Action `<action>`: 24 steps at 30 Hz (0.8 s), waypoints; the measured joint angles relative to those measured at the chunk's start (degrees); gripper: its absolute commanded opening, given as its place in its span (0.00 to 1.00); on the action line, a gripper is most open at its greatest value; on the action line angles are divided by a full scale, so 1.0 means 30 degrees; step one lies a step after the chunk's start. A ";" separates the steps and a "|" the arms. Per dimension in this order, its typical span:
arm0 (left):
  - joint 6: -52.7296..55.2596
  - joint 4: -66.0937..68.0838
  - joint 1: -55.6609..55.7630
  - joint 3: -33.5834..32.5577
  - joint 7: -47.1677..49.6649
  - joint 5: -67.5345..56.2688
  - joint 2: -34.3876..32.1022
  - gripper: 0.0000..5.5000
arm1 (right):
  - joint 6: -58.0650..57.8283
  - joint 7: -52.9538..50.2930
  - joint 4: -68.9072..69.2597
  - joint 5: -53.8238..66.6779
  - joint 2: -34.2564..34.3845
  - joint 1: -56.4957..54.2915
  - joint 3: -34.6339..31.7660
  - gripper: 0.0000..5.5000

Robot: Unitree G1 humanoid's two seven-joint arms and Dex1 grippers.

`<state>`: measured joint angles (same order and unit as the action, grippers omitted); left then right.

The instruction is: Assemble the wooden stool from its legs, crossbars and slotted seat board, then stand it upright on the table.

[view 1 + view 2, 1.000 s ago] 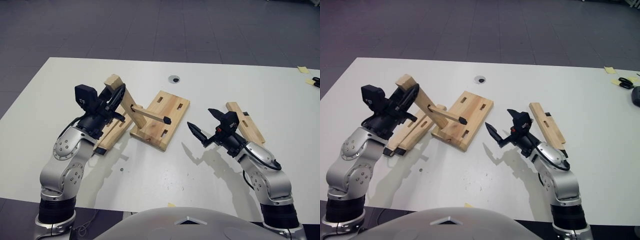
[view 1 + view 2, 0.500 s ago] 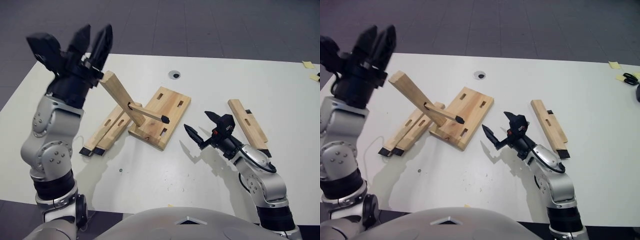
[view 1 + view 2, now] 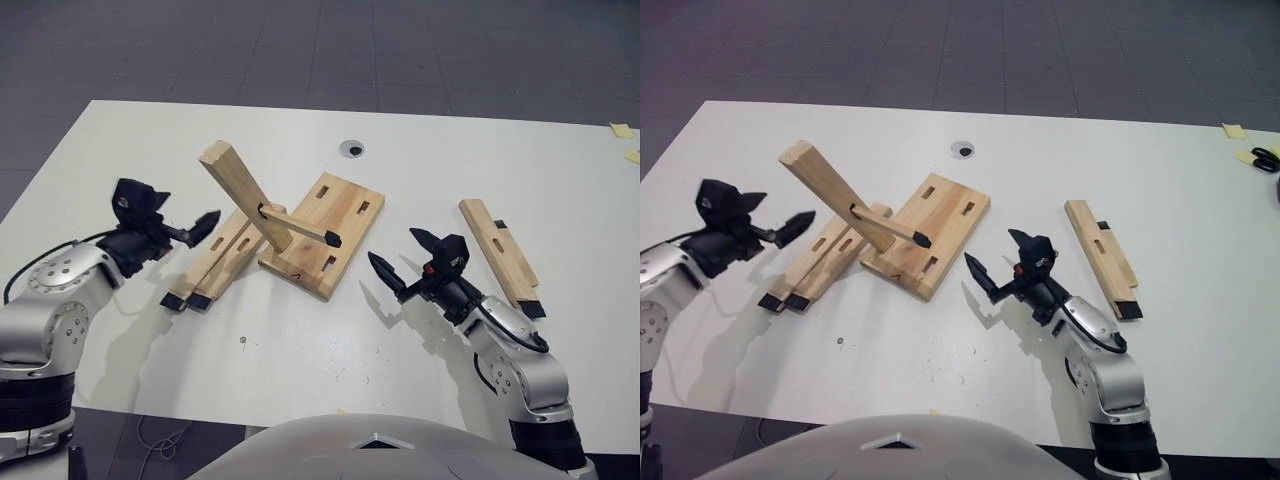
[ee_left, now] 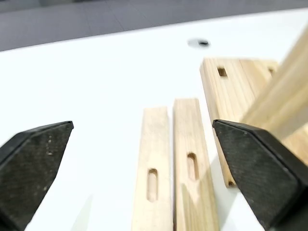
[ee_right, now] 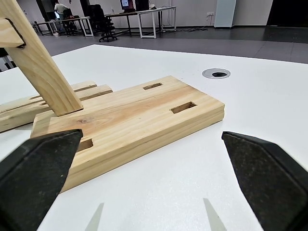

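The slotted seat board [image 3: 340, 215] lies flat near the middle of the white desk [image 3: 480, 150]. 1 leg [image 3: 238, 185] stands tilted in a slot at the board's near-left corner, leaning away toward the left. A crossbar [image 3: 300, 228] with a black tip juts from the leg's side out over the board. 2 more legs [image 3: 215, 262] lie flat side by side just left of the board, slots up, their black-capped ends toward the robot. A 4th leg [image 3: 497, 255] lies flat well to the right.

The left gripper [image 4: 143, 124] is spread wide and empty, left of the 2 flat legs and not touching them. The right gripper [image 3: 394, 246] is also spread and empty, between the board and the 4th leg, touching neither.

A round cable grommet [image 3: 349, 149] sits in the desk beyond the board.
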<state>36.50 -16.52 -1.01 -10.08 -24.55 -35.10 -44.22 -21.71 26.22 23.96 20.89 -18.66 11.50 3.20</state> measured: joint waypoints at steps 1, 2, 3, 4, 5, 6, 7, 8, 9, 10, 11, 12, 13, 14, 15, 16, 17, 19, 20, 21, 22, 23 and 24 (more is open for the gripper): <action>0.0000 0.0015 0.0006 0.0063 -0.0038 0.0217 0.0002 0.98 | 0.0000 -0.0016 0.0027 0.0000 0.0006 0.0023 0.0000 0.98; -0.0002 0.0036 0.0012 0.0118 -0.0085 0.0451 0.0005 0.98 | 0.0000 -0.0025 0.0046 0.0000 0.0014 0.0045 -0.0001 0.98; -0.0006 0.0193 0.0027 0.0232 -0.0247 0.0819 0.0004 0.98 | 0.0000 -0.0048 0.0103 -0.0002 0.0041 0.0109 -0.0003 0.98; -0.0015 0.0471 0.0038 0.0372 -0.0347 0.1250 0.0003 0.98 | -0.0001 -0.0086 0.0123 0.0003 0.0103 0.0165 -0.0008 0.98; -0.0028 0.0858 0.0060 0.0516 -0.0388 0.1596 0.0003 0.98 | -0.0010 -0.0175 0.0168 0.0022 0.0159 0.0231 -0.0014 0.98; -0.0060 0.1208 0.0085 0.0644 -0.0410 0.2020 0.0001 0.98 | -0.0019 -0.0224 0.0273 0.0029 0.0192 0.0276 -0.0024 0.98; -0.0096 0.1576 0.0130 0.0801 -0.0465 0.2454 -0.0006 0.98 | -0.0020 -0.0263 0.0362 0.0051 0.0229 0.0277 -0.0029 0.98; -0.0124 0.2038 0.0181 0.1043 -0.0643 0.3002 -0.0012 0.98 | -0.0021 -0.0339 0.0467 0.0109 0.0287 0.0278 -0.0035 0.98; -0.0130 0.2357 0.0181 0.1226 -0.0817 0.3264 -0.0016 0.98 | -0.0021 -0.0372 0.0515 0.0159 0.0318 0.0272 -0.0034 0.98; -0.0134 0.2554 0.0174 0.1425 -0.1097 0.3524 -0.0027 0.98 | -0.0023 -0.0391 0.0520 0.0156 0.0334 0.0252 -0.0030 0.98; -0.0133 0.2720 0.0122 0.1637 -0.1471 0.3599 -0.0027 0.98 | -0.0024 -0.0413 0.0516 0.0152 0.0334 0.0230 -0.0030 0.98; -0.0132 0.2827 0.0057 0.1715 -0.1787 0.3645 -0.0027 0.98 | -0.0025 -0.0430 0.0513 0.0151 0.0334 0.0215 -0.0032 0.98; -0.0132 0.2934 -0.0062 0.1783 -0.2157 0.3780 -0.0030 0.98 | -0.0027 -0.0464 0.0506 0.0154 0.0334 0.0202 -0.0045 0.98; -0.0132 0.2996 -0.0192 0.1798 -0.2394 0.3812 -0.0029 0.98 | -0.0029 -0.0489 0.0502 0.0155 0.0333 0.0196 -0.0062 0.98; -0.0130 0.3025 -0.0211 0.1766 -0.2575 0.3804 -0.0028 0.98 | -0.0030 -0.0511 0.0499 0.0156 0.0332 0.0185 -0.0076 0.98; -0.0128 0.3096 -0.0209 0.1707 -0.2698 0.3805 -0.0023 0.98 | -0.0030 -0.0527 0.0498 0.0157 0.0331 0.0183 -0.0086 0.98; -0.0145 0.3254 -0.0195 0.1626 -0.2766 0.3837 -0.0012 0.98 | -0.0030 -0.0543 0.0496 0.0157 0.0329 0.0184 -0.0098 0.98; -0.0410 0.3765 -0.0103 0.1420 -0.2807 0.4120 0.0013 0.98 | -0.0030 -0.0581 0.0498 0.0157 0.0329 0.0185 -0.0100 0.98; -0.0473 0.3956 -0.0071 0.1315 -0.2791 0.4299 0.0019 0.98 | -0.0030 -0.0594 0.0499 0.0157 0.0332 0.0185 -0.0098 0.98; -0.0584 0.4248 -0.0033 0.1234 -0.2794 0.4387 0.0022 0.98 | -0.0029 -0.0607 0.0501 0.0156 0.0333 0.0193 -0.0095 0.98; -0.0727 0.4563 0.0030 0.1156 -0.2803 0.4537 0.0025 0.98 | -0.0027 -0.0634 0.0502 0.0152 0.0338 0.0202 -0.0088 0.98; -0.0834 0.4780 0.0122 0.1097 -0.2814 0.4727 0.0024 0.98 | -0.0027 -0.0667 0.0503 0.0150 0.0355 0.0212 -0.0075 0.98; -0.0917 0.4986 0.0259 0.1000 -0.2860 0.4908 0.0021 0.98 | -0.0027 -0.0713 0.0505 0.0149 0.0382 0.0227 -0.0063 0.98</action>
<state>33.75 -1.56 -0.24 -7.08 -33.13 -20.38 -44.16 -21.79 24.08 25.47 21.34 -17.52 12.18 3.01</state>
